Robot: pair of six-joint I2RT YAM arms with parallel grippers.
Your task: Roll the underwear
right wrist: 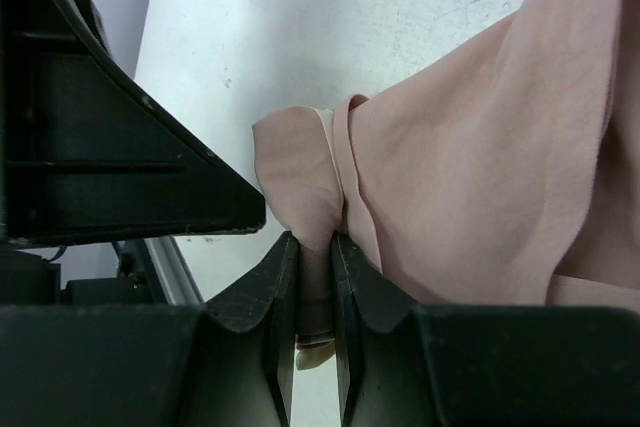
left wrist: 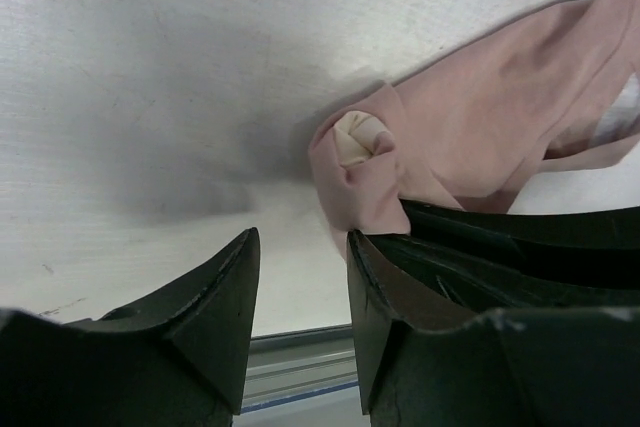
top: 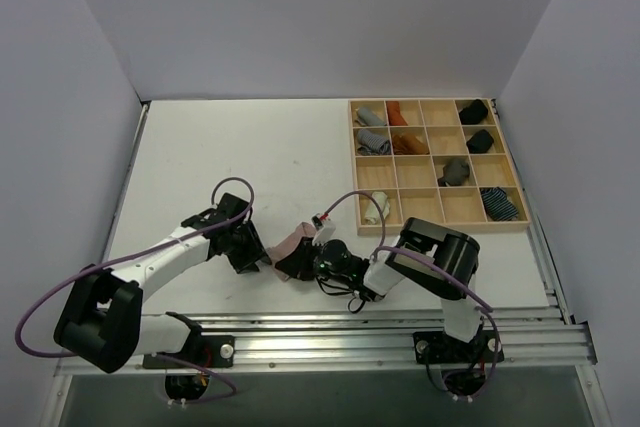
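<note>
Partly rolled, the dusty pink underwear (top: pixel 291 244) lay near the front edge of the white counter (top: pixel 250 147), between the two arms, with a beige part showing at its bunched end. The right end effector (right wrist: pixel 315 247) was pinched almost closed on a fold of the cloth. The left end effector (left wrist: pixel 300 247) stood parted and empty, one finger just beside the bundle.

We see a wooden tray (top: pixel 435 162) on the surface (top: pixel 250 147), beyond and right of the right claw (top: pixel 297 265), holding a grey roll (top: pixel 370 116), rust roll (top: pixel 398 114), black roll (top: pixel 472 110), blue-striped roll (top: pixel 498 203).
</note>
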